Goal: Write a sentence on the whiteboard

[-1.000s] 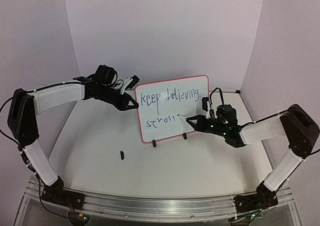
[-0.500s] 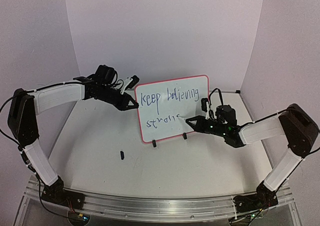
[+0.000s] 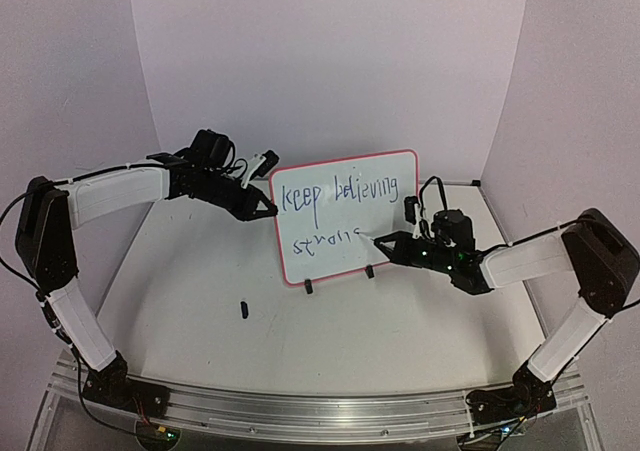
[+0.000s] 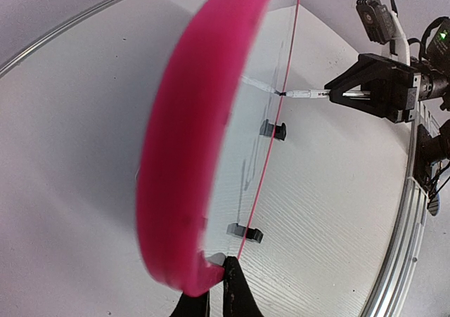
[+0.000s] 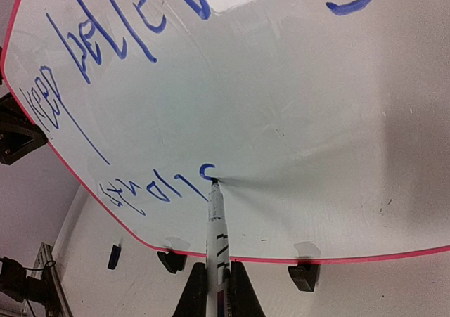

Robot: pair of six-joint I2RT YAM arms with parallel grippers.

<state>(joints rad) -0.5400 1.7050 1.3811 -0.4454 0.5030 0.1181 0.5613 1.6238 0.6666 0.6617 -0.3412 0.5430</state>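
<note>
While the left gripper (image 3: 268,209) reaches in from 9 o'clock, the whiteboard (image 3: 320,266) stands upright on its two black clip feet (image 3: 309,287) near the middle of the table (image 3: 200,271), its written face turned toward the arms' bases. That gripper's jaws are clamped on the board's red rim at the 9 o'clock edge; the left wrist view shows its fingers (image 4: 235,292) pressed against the rim from both sides. The right gripper (image 3: 385,241) comes in from 3 o'clock, its jaws closed around a white marker (image 5: 216,225) that lies level and points toward 9 o'clock. The marker's tip touches the board's face at roughly 5 o'clock from the board's centre. The sentence (image 3: 345,193) runs in thin blue strokes: "keep believing" along the upper line, and beneath it, toward 7 o'clock, "stron" followed by a small open curl. In the right wrist view the marker tip rests right at the end of that curl. A small black object (image 3: 243,309) lies on the table at 7 o'clock from the board, well apart from both grippers.
</note>
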